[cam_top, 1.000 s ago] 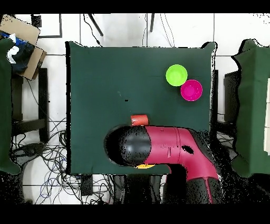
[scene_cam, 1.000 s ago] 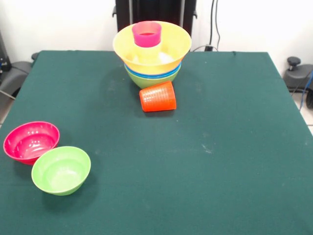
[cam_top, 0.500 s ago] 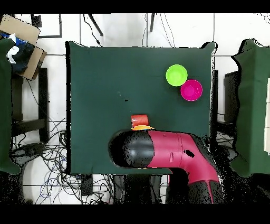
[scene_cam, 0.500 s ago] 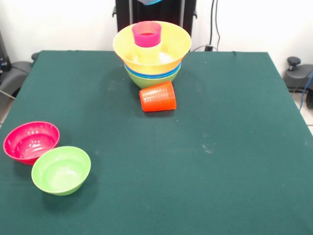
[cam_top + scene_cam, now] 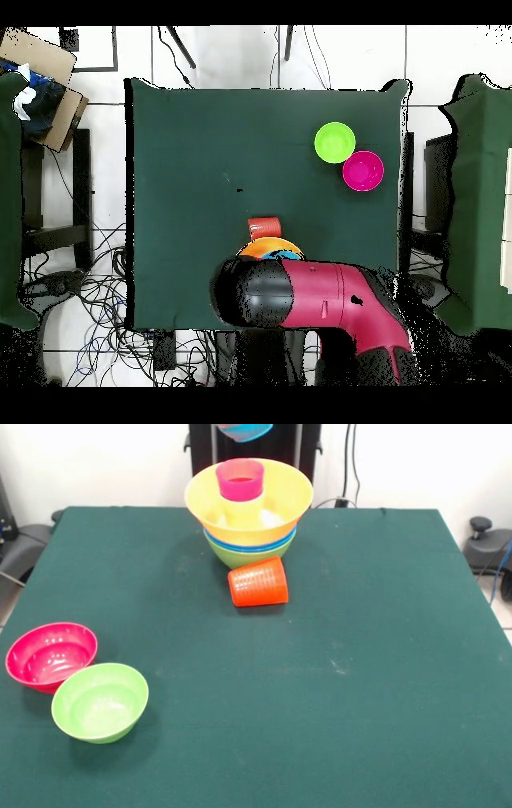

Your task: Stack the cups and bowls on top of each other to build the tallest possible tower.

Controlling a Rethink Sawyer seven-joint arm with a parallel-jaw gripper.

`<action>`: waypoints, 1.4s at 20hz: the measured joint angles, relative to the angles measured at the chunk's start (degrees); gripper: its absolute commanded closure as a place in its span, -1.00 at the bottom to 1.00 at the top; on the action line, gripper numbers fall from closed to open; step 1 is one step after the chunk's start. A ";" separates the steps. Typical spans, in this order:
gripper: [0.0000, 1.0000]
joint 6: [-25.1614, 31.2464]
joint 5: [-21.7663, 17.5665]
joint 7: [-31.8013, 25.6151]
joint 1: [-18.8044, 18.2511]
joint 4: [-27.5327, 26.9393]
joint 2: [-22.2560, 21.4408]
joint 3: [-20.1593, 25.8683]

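**Tower at 12 o'clock, cup toppled beside it**

The tower (image 5: 249,512) held a yellow cup carrying a pink cup (image 5: 240,479). The orange cup (image 5: 258,582) lay toppled at its 6 o'clock. The pink bowl (image 5: 50,654) and green bowl (image 5: 100,701) touched at 8 o'clock. A light-blue bowl (image 5: 243,431) hung above; the closed gripper held it.

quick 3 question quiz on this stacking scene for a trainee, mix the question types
1. True or false: the orange-red cup stands upright on the table.
2. Which small bowl lies nearer the front view's bottom edge: A) the pink-red bowl or B) the green bowl?
3. Fill in: the topmost cup in the tower is ____ in colour.

Key:
1. False; it lies on its side beside the tower.
2. B.
3. Pink-red; it sits in a yellow cup inside the orange-yellow bowl.
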 measured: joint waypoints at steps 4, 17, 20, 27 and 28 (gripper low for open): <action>1.00 -1.11 0.00 0.00 -0.17 1.50 -0.01 -0.02; 1.00 -5.68 0.01 0.00 -1.60 5.37 0.70 -0.16; 1.00 -7.08 -0.37 0.00 -1.63 5.74 1.68 -0.25; 1.00 -10.59 -3.03 0.00 -1.62 6.13 5.02 -0.81; 1.00 -11.14 -3.48 0.00 -1.62 6.14 5.64 -0.97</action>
